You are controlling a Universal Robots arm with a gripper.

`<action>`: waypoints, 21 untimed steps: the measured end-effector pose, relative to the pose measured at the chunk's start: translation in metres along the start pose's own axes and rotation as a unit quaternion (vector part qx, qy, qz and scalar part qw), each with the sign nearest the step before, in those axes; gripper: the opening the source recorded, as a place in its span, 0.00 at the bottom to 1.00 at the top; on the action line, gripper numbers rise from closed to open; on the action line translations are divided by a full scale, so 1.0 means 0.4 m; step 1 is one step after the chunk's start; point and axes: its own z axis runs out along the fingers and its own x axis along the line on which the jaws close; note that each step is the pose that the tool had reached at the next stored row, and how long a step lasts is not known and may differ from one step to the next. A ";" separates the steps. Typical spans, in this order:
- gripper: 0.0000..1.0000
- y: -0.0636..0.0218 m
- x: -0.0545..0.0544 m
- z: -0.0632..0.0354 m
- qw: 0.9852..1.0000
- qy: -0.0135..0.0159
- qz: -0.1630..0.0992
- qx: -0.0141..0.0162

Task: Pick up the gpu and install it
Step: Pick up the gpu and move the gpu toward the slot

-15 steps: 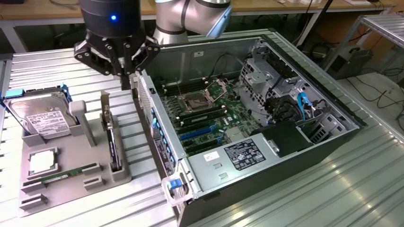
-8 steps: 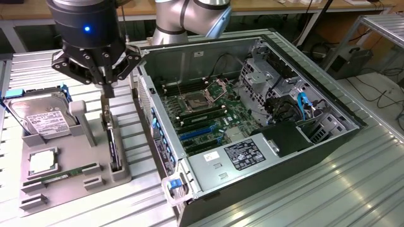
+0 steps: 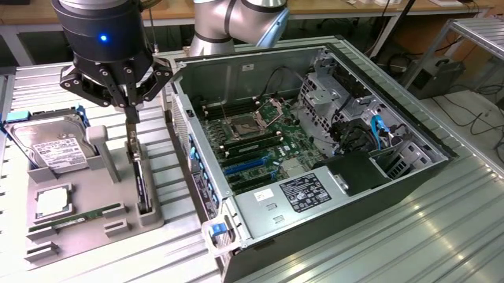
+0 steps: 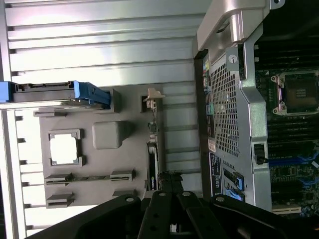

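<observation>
The ribbed metal surface (image 3: 378,236) (image 4: 99,45) spreads out under the jaws on all sides. An open computer case (image 3: 228,71) (image 4: 224,109) lies on it just beside the jaws, toward the exterior view's right. Its motherboard (image 3: 260,141) (image 4: 294,134) faces up, and a labelled power supply (image 3: 303,191) sits at the case's near end, well away from the jaws. The arm (image 3: 236,23) reaches in from behind the case and points the jaws straight down.

A grey tray (image 3: 87,191) (image 4: 99,162) lies directly below the jaws. A hard drive (image 3: 51,147) (image 4: 50,94) in a blue carrier leans in the tray, off to the jaws' side toward the exterior view's left.

The gpu (image 3: 140,183) (image 4: 152,159) stands on edge in the tray slot right under the jaws. Its silver bracket end points up toward them and its dark card runs down into the slot. The jaws are drawn narrow, tips nearly together, and seem to pinch the top of the bracket. The gpu is not lifted clear of its slot.

A square cpu (image 3: 51,201) (image 4: 65,148) lies flat in its recess, beyond the gpu from the case and lower than the jaws. A thin green memory stick (image 3: 79,221) (image 4: 89,178) rests in a slot just past the cpu, the part farthest from the jaws.
</observation>
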 end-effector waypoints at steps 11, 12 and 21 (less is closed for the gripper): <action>0.36 0.000 0.005 0.003 1.000 0.000 0.000 0.000; 0.36 -0.001 0.013 0.007 1.000 0.000 0.000 0.000; 0.36 -0.011 0.051 0.051 1.000 0.000 0.000 0.000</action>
